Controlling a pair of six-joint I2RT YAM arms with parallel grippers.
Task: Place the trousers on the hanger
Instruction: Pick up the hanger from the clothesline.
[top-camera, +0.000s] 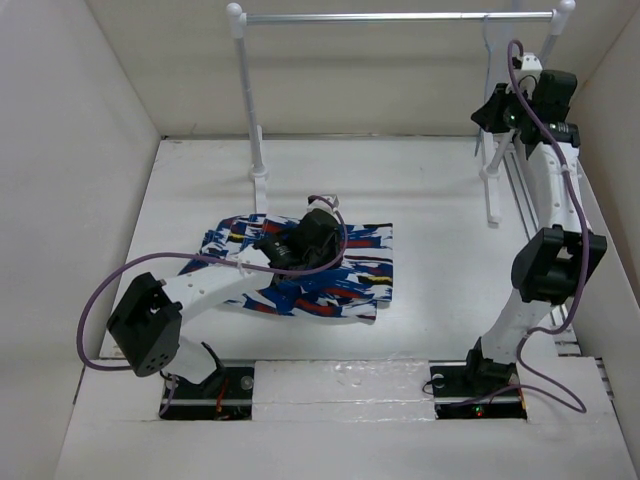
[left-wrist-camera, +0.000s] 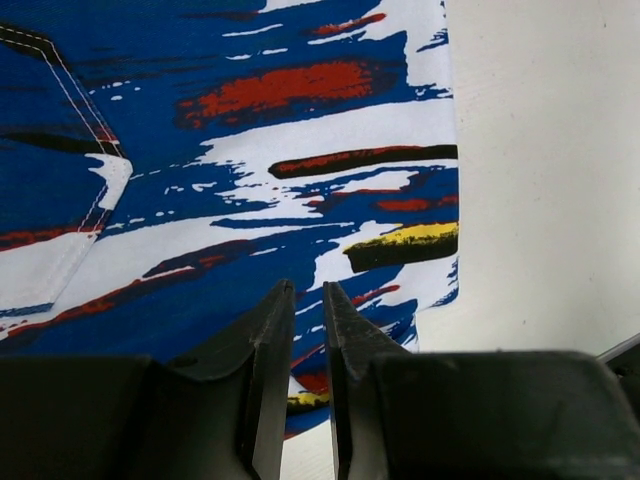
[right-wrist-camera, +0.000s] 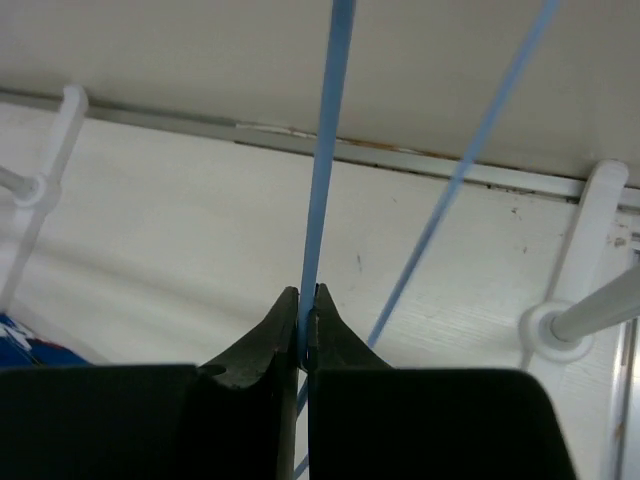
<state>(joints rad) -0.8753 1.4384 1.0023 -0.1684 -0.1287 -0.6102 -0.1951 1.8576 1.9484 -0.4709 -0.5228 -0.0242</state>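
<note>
Lying flat on the table (top-camera: 440, 230), the trousers (top-camera: 330, 270) show blue cloth streaked white, red, black, yellow. Over them the left pincer (left-wrist-camera: 308, 290) hovers, nearly clenched, empty; the right pincer (right-wrist-camera: 305, 295), raised high, grips the hanger (right-wrist-camera: 325, 150) wire.

White-posted rail rack (top-camera: 400, 17) at the far edge of white table (top-camera: 440, 230).

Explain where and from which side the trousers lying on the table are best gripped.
Probably the free edge of the trousers, beside bare table, approached from above: the cloth lies flat, so only an edge gives something to pinch.
</note>
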